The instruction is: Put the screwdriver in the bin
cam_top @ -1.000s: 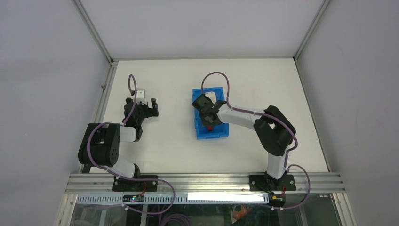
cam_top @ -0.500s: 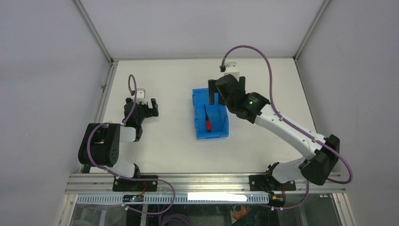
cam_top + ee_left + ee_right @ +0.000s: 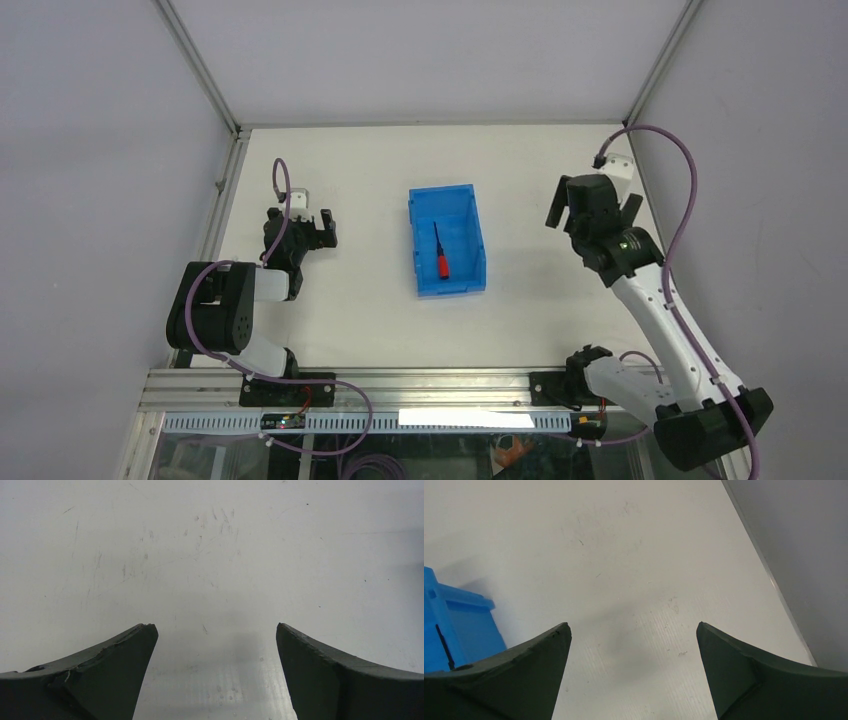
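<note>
Screwdriver [image 3: 439, 250] lies inside the bin [image 3: 450, 288], mid-bench [image 3: 350, 310]. Right fingers [image 3: 519, 675] spread wide and empty, right of the bin. Left fingers [image 3: 100, 675] also wide, empty, far left.

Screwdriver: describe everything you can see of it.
The screwdriver is small and thin: a red handle, plastic by its look, and a dark metal shaft. It lies flat on the floor of the blue bin, handle at the near end, shaft pointing to the far end and slightly left. Only the bin touches it.
</note>
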Action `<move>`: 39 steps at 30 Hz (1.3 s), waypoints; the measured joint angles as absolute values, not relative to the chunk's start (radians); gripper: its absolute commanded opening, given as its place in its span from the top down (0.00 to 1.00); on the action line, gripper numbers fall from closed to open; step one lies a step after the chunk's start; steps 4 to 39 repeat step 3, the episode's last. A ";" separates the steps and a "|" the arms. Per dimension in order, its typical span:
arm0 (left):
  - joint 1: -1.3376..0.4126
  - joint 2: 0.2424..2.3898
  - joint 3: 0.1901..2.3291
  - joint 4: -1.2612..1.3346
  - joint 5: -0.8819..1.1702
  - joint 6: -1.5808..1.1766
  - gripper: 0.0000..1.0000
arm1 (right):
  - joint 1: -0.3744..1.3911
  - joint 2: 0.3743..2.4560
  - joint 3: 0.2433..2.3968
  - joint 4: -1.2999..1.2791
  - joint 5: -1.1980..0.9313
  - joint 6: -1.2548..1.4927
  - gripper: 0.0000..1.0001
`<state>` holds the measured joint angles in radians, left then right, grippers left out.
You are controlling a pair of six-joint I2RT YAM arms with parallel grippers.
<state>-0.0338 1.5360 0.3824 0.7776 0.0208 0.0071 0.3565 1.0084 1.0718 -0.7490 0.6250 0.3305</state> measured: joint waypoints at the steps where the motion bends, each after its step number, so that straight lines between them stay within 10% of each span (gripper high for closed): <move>1: -0.034 1.536 0.382 0.778 0.021 0.007 0.01 | 0.357 0.989 1.053 -0.752 0.625 0.331 0.01; 39: -0.034 1.536 0.382 0.778 0.021 0.007 0.01 | 0.357 0.964 1.030 -0.764 0.624 0.333 0.01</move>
